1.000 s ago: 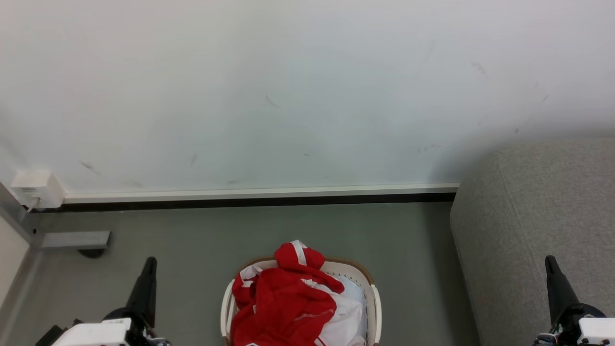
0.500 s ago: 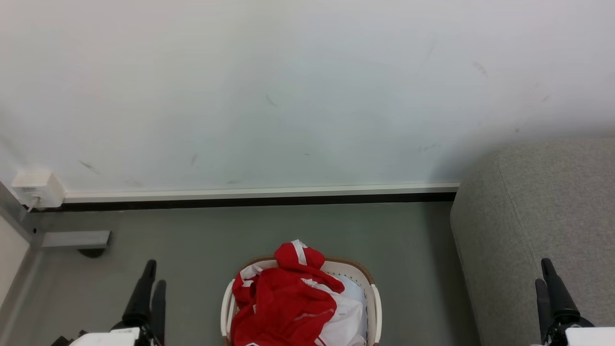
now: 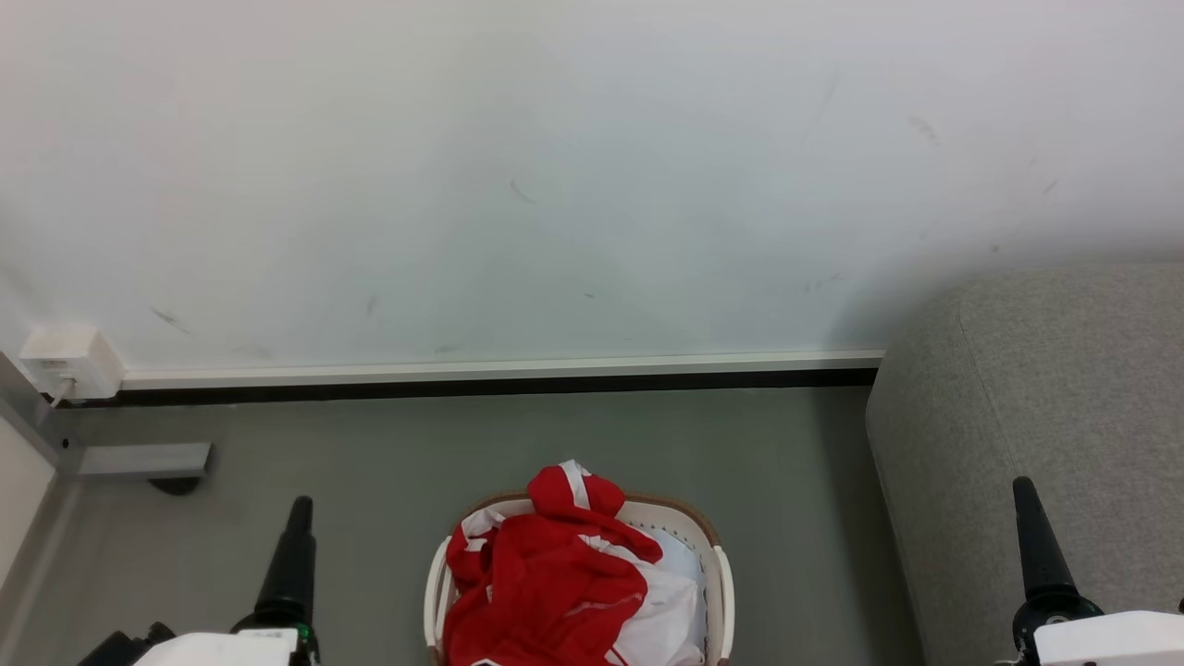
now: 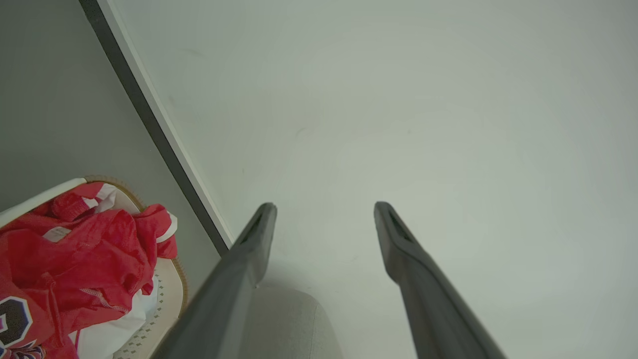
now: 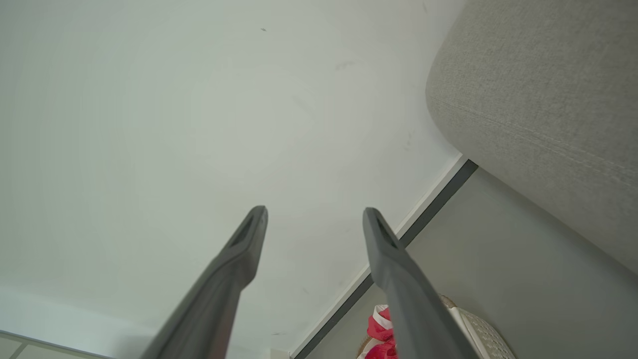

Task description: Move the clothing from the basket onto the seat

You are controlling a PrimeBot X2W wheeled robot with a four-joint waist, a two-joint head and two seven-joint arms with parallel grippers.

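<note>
The clothing (image 3: 546,583), bright red with white bands, lies heaped in the cream basket (image 3: 719,573) on the floor at the bottom middle of the head view. The grey seat (image 3: 1045,388) stands to the basket's right. My left gripper (image 3: 301,507) is low on the left, apart from the basket; in its wrist view the left gripper (image 4: 326,207) is open and holds nothing, with the clothing (image 4: 75,254) and basket (image 4: 169,294) at lower left. My right gripper (image 3: 1020,486) is in front of the seat; the right gripper (image 5: 315,211) is open, near the seat (image 5: 543,99).
A white wall (image 3: 555,185) with a pale skirting board (image 3: 499,372) runs behind the basket. A white box (image 3: 67,361) sits on the wall at far left, with a grey metal bracket (image 3: 139,460) below it. Grey floor (image 3: 786,481) lies between basket and seat.
Both grippers went from shut to open. In the head view the right finger shifted a little left and up. Clothing and basket have not moved.
</note>
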